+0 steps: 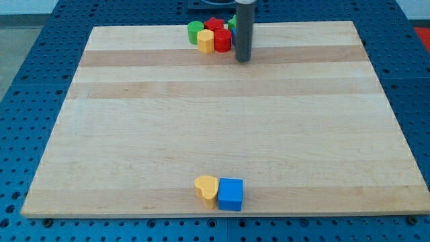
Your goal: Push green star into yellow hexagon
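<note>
The yellow hexagon (205, 41) sits in a tight cluster at the board's top edge. Only a sliver of the green star (231, 25) shows, at the cluster's right side, mostly hidden behind my rod. My tip (242, 60) rests on the board just to the right of and slightly below the cluster, close to a red block (222, 38) that lies between the hexagon and the rod. The star is up and to the left of my tip.
The cluster also holds a green cylinder (195, 30) at its left and a second red block (213, 25) at the back. A yellow heart (207, 189) and a blue cube (230, 194) touch near the board's bottom edge. The wooden board (215, 121) lies on a blue pegboard.
</note>
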Robot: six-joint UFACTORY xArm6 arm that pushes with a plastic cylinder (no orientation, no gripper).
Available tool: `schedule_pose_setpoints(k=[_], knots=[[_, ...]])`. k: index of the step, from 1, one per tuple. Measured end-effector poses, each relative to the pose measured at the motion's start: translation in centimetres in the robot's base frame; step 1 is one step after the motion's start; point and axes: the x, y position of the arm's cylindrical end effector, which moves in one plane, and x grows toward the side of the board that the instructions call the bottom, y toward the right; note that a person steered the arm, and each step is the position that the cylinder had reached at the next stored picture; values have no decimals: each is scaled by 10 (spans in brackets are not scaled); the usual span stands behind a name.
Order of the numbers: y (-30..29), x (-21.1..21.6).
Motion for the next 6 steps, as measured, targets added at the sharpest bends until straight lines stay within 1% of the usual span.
schedule_pose_setpoints(k=[1,2,3,4,6], knots=[[78,34],[155,28],[174,18],[174,14],[171,-56]])
